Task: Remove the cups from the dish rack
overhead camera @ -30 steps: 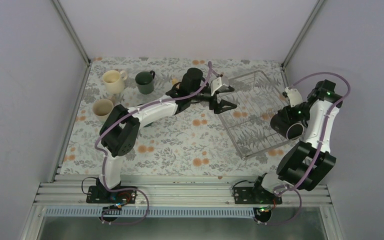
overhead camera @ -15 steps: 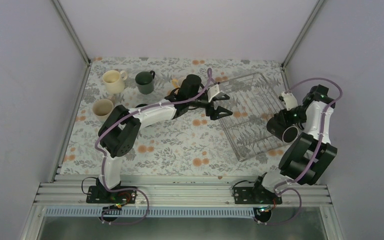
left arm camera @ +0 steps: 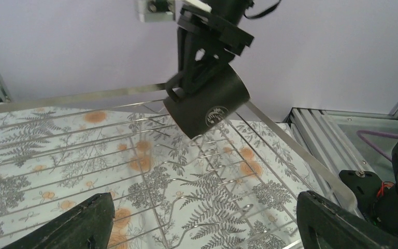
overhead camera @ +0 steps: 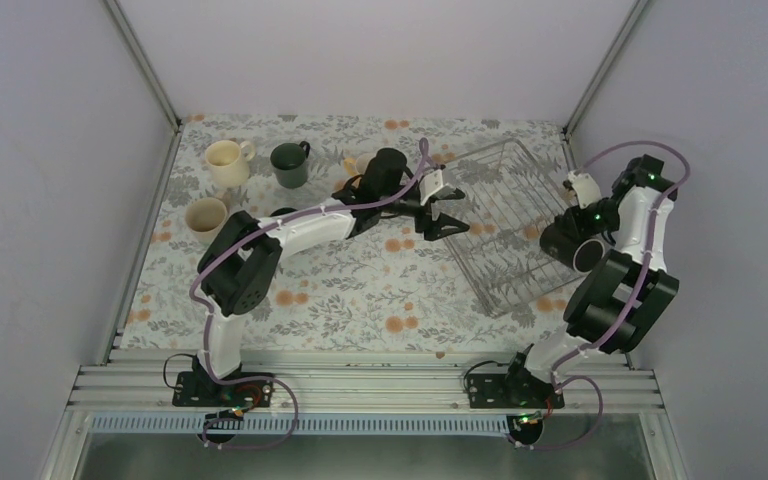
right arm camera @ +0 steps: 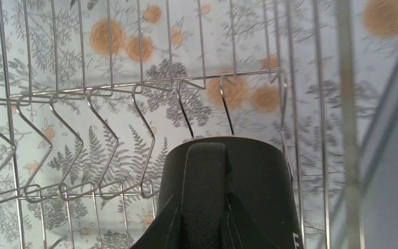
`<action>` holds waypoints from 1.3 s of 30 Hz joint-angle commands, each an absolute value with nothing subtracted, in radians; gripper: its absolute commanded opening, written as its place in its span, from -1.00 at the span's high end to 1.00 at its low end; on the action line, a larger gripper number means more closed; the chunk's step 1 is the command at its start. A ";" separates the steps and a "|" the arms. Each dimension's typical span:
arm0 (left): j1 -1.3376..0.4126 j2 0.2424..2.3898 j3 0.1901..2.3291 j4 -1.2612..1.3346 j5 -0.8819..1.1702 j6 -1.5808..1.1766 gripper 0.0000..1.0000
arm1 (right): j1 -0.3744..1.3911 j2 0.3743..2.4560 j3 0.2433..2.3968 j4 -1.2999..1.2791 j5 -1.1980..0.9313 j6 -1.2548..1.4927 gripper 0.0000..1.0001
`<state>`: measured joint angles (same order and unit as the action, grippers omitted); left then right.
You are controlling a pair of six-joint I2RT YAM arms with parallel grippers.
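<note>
The black mug (left arm camera: 207,106) is held by its handle in the closed jaws of the right gripper (right arm camera: 203,207), above the dish rack (left arm camera: 134,171). The left gripper (left arm camera: 202,225) is spread wide, rack wire seen between its jaws.

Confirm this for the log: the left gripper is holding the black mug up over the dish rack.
Wrong arm. The right gripper holds the black mug up over the dish rack; the left gripper is open, holding nothing. The left wrist view shows it.
</note>
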<state>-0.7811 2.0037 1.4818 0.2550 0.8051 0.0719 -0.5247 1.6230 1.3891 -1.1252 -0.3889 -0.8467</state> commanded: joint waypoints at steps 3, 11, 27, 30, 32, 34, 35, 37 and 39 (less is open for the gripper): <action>-0.820 2.020 1.537 0.235 0.808 0.132 -0.75 | -0.504 1.606 1.574 -1.129 -0.343 -0.877 0.93; -0.825 2.016 1.531 0.239 0.808 0.127 -0.75 | -0.456 1.555 1.610 -1.159 -0.271 -0.879 0.93; -0.825 2.013 1.535 0.438 0.974 -0.128 -0.79 | -0.421 1.370 1.670 -1.285 -0.912 -0.896 0.93; -0.827 2.025 1.561 0.475 1.007 -0.187 -0.79 | -0.416 1.377 1.637 -1.280 -1.005 -0.911 0.93; -0.828 2.035 1.570 0.503 1.024 -0.226 -0.78 | -0.410 1.372 1.603 -1.270 -1.063 -0.922 0.93; -0.831 2.045 1.580 0.521 1.028 -0.247 -0.78 | -0.399 1.378 1.579 -1.284 -1.114 -0.943 0.93; -0.834 2.050 1.590 0.518 1.028 -0.247 -0.78 | -0.394 1.380 1.568 -1.284 -1.139 -0.943 0.93; -0.836 2.066 1.609 0.504 1.025 -0.237 -0.77 | -0.382 1.376 1.547 -1.285 -1.168 -0.950 0.93; -0.838 2.079 1.621 0.500 1.018 -0.228 -0.77 | -0.370 1.371 1.534 -1.285 -1.189 -0.951 0.93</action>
<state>-0.8280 2.0377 1.5822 0.4656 0.9924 -0.2150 -0.3958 1.3960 1.5433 -1.3106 -0.9936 -0.9180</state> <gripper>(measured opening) 0.887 0.128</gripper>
